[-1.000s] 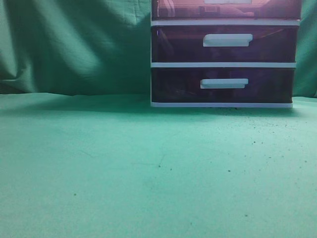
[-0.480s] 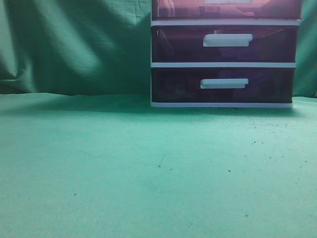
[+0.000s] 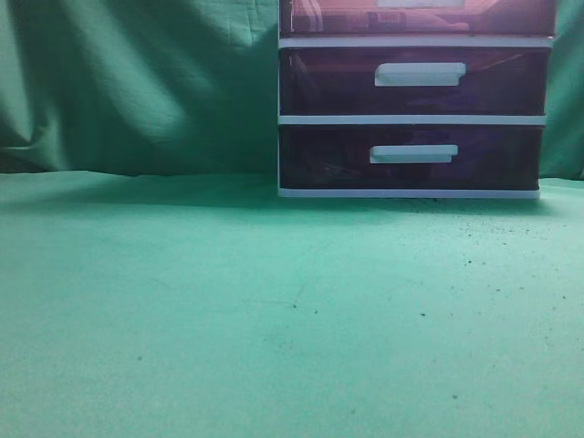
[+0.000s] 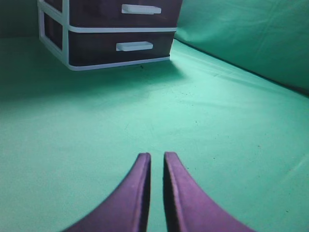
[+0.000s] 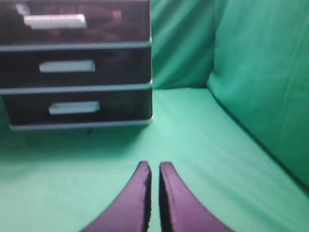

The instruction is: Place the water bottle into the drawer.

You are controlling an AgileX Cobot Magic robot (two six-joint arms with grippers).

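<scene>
The drawer (image 3: pixel 417 16), reddish-pink and translucent, is seen at the top of a white-framed three-drawer unit (image 3: pixel 411 119) standing at the back of the worktop (image 3: pixel 274 310), right of centre in the exterior view; only its lower part is caught at the upper edge of that view, and a light shape, not identifiable, is seen through its front. It is closed flush with the frame. In the right wrist view it (image 5: pixel 72 21) is recorded with its white bar handle (image 5: pixel 54 21) toward the left of its front. Below it two darker purple drawers (image 3: pixel 415 80) are stacked, each closed and each with a white handle. The water bottle is not seen in any view. The worktop is covered in green cloth, speckled with small dark specks, and a green cloth backdrop (image 3: pixel 137 82) is hung behind the unit. The left end effector (image 4: pixel 157 159) is held low over the cloth, well apart from the unit, its two dark fingers nearly together with a narrow slit between them and nothing gripped. The right end effector (image 5: pixel 154 169) is likewise clenched on nothing, facing the unit's front from a distance.
</scene>
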